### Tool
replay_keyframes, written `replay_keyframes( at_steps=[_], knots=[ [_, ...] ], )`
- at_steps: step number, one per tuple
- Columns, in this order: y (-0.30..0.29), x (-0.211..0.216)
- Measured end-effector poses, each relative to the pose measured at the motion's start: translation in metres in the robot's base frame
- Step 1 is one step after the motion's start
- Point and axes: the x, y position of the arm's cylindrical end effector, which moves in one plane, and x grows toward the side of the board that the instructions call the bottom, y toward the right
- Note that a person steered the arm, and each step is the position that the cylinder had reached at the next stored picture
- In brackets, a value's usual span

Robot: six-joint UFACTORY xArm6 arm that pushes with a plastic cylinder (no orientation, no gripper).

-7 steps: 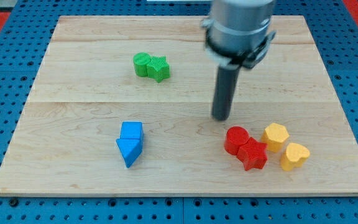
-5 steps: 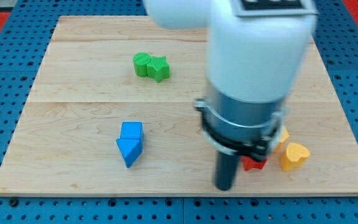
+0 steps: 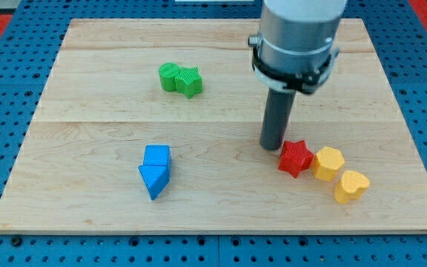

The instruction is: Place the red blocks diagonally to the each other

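no text, labels, brands, numbers or signs can be read anywhere in the camera view.

red: 1 | yellow: 2 | green: 2 | blue: 2
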Motion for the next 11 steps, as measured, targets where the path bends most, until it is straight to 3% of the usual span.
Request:
replay_keyframes(
  at_steps=[1, 2, 3, 4, 5, 6, 7, 8, 9, 11],
  knots=[
    [-0.023, -0.044],
    [-0.046, -0.037],
    [-0.004, -0.081],
    [0.063, -0.088],
    [0.055, -0.082],
    [0.021, -0.012],
    [0.051, -0.02],
    [0.079, -0.062],
    [0.102, -0.062],
    [0.038, 0.046]
  ],
)
